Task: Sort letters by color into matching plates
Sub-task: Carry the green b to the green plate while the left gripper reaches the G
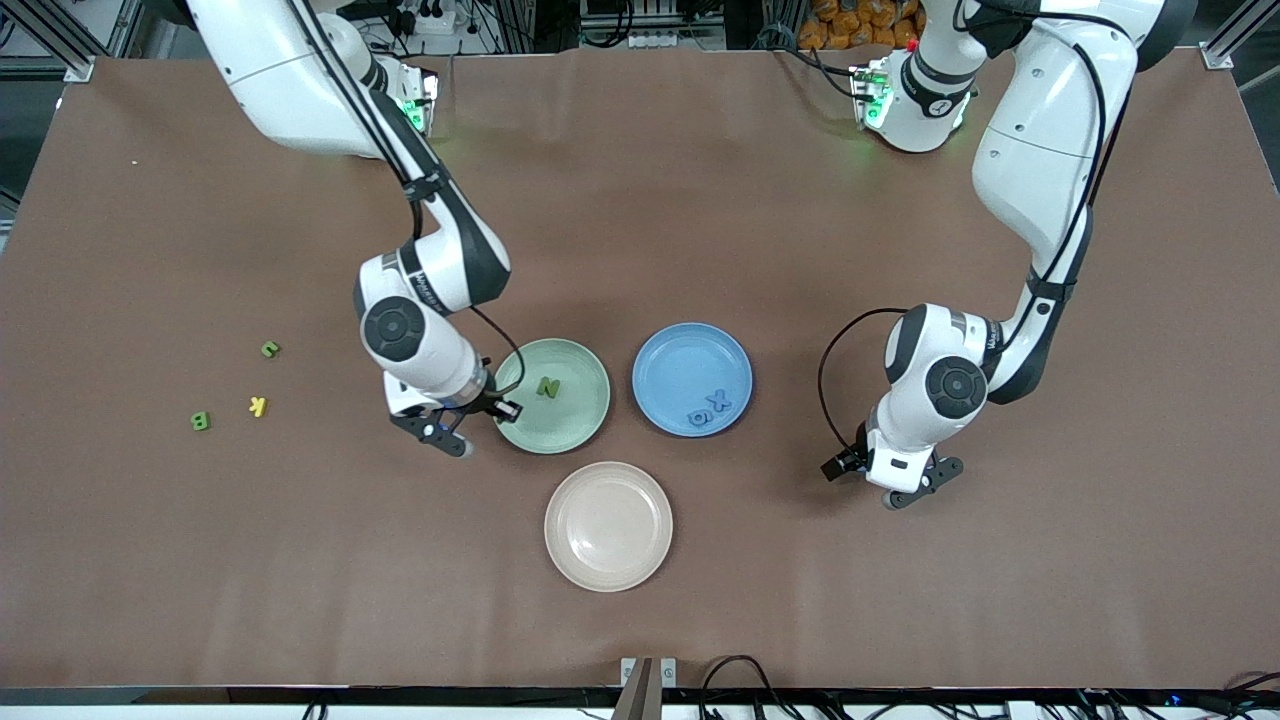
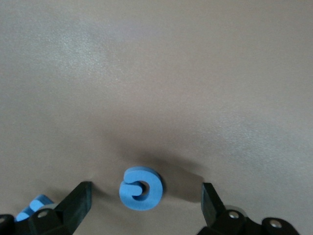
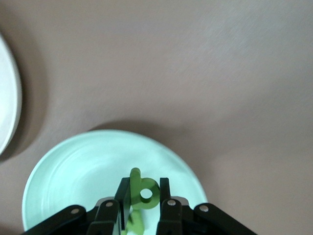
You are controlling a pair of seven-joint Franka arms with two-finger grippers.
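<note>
Letter shaped like a green b or p (image 3: 142, 192), hard to read, sits pinched in the right gripper (image 3: 145, 196) over the green plate (image 1: 585, 415) at frame centre, where N (image 1: 547, 386) lies; the left gripper (image 2: 146, 196) gapes around a blue letter (image 2: 140, 188) lower right; X (image 1: 718, 400) lies in the blue plate (image 1: 680, 355)

My right tool (image 3: 143, 196) covers the foot of the green letter (image 3: 134, 176) it pinches, and most of a second green letter (image 3: 133, 223) beneath. The green plate (image 3: 73, 166) and a pale plate (image 3: 7, 98) run off the picture's edge. A finger of my left tool (image 2: 146, 191) half hides a blue piece (image 2: 32, 205), itself clipped. I cannot read the curled blue letter (image 2: 140, 188).
</note>
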